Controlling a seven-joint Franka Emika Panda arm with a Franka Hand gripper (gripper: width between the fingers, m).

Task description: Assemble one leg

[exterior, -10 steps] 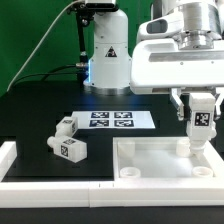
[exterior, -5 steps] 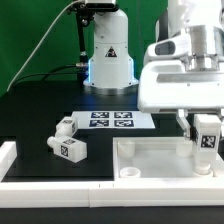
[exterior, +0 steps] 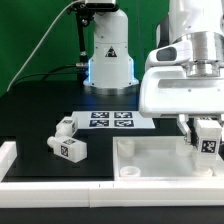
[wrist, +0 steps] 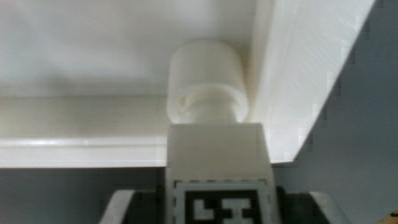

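My gripper (exterior: 207,133) is shut on a white leg (exterior: 208,142) with a black-and-white tag, held upright over the right corner of the large white rimmed panel (exterior: 150,158). In the wrist view the leg (wrist: 219,165) fills the middle between my fingers (wrist: 128,205), and it points down at a round white post (wrist: 212,88) in the panel's corner (wrist: 107,150). Two more legs lie on the black table at the exterior view's left, one nearer (exterior: 70,149) and one behind it (exterior: 65,127).
The marker board (exterior: 112,120) lies flat behind the panel. The arm's base (exterior: 108,55) stands at the back. A white rail (exterior: 8,155) borders the table's front left. A green backdrop is behind.
My gripper with the leg has moved down and slightly to the exterior view's right, closer to the panel's right corner. The loose legs have not moved.
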